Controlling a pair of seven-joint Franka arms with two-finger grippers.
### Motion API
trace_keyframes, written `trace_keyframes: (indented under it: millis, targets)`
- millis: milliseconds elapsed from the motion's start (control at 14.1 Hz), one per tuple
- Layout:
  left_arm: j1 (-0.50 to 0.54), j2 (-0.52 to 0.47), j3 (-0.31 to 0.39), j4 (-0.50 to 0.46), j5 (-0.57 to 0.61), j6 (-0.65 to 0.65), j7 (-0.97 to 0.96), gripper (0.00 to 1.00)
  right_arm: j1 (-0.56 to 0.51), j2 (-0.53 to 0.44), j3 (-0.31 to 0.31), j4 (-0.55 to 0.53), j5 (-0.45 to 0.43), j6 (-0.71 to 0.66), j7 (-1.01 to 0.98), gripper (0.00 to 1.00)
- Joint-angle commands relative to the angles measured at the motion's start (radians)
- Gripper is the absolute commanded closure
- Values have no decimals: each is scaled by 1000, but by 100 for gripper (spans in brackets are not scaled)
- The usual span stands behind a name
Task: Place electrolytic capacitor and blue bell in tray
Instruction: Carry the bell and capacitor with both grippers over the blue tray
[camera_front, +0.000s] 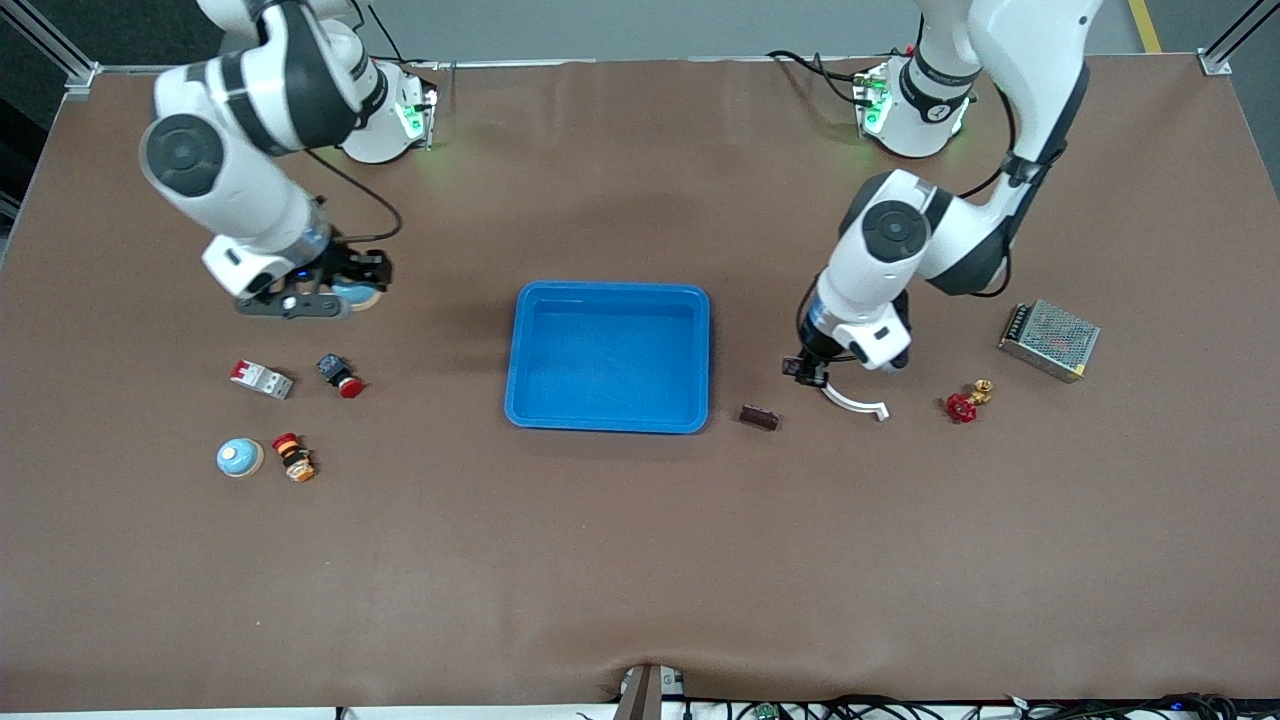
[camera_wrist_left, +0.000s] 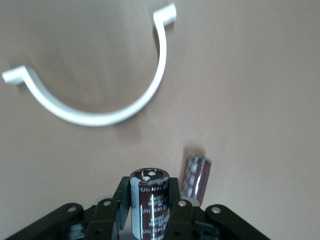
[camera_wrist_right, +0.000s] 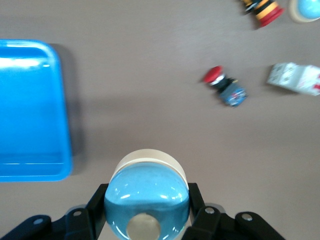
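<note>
My left gripper (camera_front: 808, 371) is shut on a dark brown electrolytic capacitor (camera_wrist_left: 150, 200), held on its side above the table beside the tray's end toward the left arm. A second, similar capacitor (camera_front: 759, 417) lies on the table close by, also seen as a capacitor (camera_wrist_left: 195, 179) in the left wrist view. My right gripper (camera_front: 340, 292) is shut on a blue bell (camera_wrist_right: 147, 197) with a cream base, above the table toward the right arm's end. The bright-blue tray (camera_front: 608, 412) sits mid-table with nothing in it, its rim (camera_wrist_right: 62, 115) in the right wrist view.
A white curved bracket (camera_front: 856, 403), a red valve (camera_front: 963, 405) and a metal power supply (camera_front: 1049, 340) lie toward the left arm's end. Toward the right arm's end lie a breaker (camera_front: 262, 379), a red push button (camera_front: 340, 376), another blue bell (camera_front: 240, 457) and an orange button (camera_front: 294, 457).
</note>
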Motion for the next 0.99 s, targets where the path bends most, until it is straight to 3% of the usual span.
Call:
trace_keyframes:
  millis: [0, 424, 707, 919]
  targets:
    - [-62, 144, 0, 195, 22, -102, -38, 100, 97, 52, -14, 28, 44, 51, 121, 57]
    - [-200, 264, 15, 374, 26, -158, -105, 100, 270, 215, -14, 28, 68, 286, 364, 57]
    - [-347, 371, 107, 529, 26, -221, -144, 100, 338, 331, -14, 29, 68, 427, 425, 57]
    - [-450, 415, 183, 576, 22, -221, -174, 100, 349, 405, -14, 29, 68, 518, 425, 57]
